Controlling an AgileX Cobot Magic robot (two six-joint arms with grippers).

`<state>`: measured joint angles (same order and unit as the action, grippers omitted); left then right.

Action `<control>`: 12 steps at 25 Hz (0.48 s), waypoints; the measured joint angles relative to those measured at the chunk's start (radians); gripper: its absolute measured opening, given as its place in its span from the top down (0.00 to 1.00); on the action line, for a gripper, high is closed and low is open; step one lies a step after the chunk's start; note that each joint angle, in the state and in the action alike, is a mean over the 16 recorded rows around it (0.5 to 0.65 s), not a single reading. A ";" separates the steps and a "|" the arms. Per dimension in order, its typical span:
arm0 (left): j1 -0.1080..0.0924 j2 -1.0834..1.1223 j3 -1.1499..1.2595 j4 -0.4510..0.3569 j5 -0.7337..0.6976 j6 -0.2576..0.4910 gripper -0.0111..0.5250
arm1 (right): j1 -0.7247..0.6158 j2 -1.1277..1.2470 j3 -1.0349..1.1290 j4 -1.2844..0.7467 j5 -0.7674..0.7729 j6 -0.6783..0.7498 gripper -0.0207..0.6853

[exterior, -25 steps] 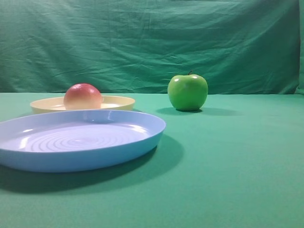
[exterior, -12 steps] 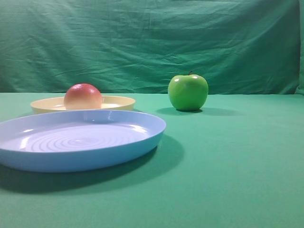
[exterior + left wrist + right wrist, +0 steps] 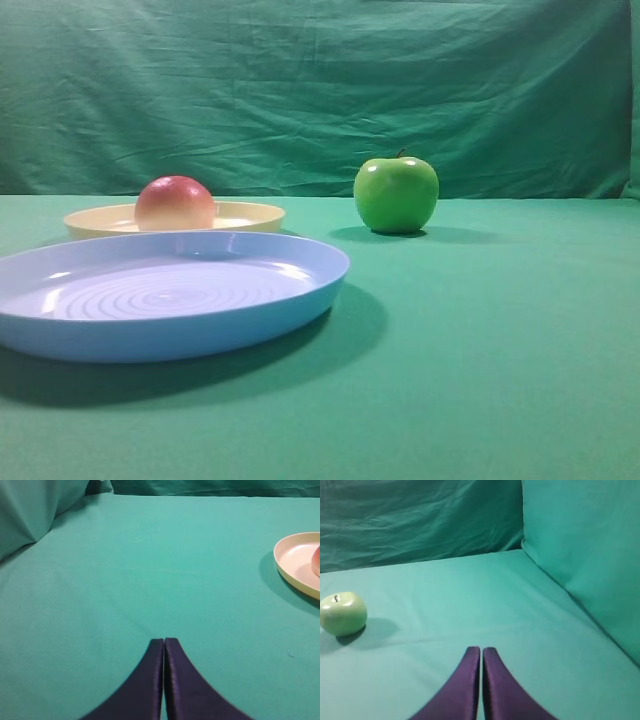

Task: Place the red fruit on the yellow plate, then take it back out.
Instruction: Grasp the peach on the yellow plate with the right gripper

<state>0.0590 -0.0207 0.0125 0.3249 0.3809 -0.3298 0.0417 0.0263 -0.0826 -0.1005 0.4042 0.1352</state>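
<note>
The red fruit rests on the yellow plate at the left of the exterior high view, behind the blue plate. In the left wrist view the yellow plate shows at the right edge, with a sliver of the red fruit on it. My left gripper is shut and empty over bare cloth, well left of the plate. My right gripper is shut and empty too, with nothing near its tips. Neither gripper appears in the exterior high view.
A large light-blue plate with concentric rings lies in front of the yellow one. A glossy green apple stands right of the plates and shows as the apple far left of the right gripper. Green cloth drapes behind and beside the table.
</note>
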 joint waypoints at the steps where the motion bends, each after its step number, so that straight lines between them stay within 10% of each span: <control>1: 0.000 0.000 0.000 0.000 0.000 0.000 0.98 | 0.000 -0.010 0.018 0.000 -0.001 0.000 0.97; 12: 0.000 0.000 0.000 0.000 0.000 0.000 0.98 | 0.000 -0.037 0.103 0.000 0.003 -0.012 0.97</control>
<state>0.0590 -0.0207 0.0125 0.3249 0.3809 -0.3301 0.0417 -0.0104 0.0199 -0.1005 0.4068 0.1233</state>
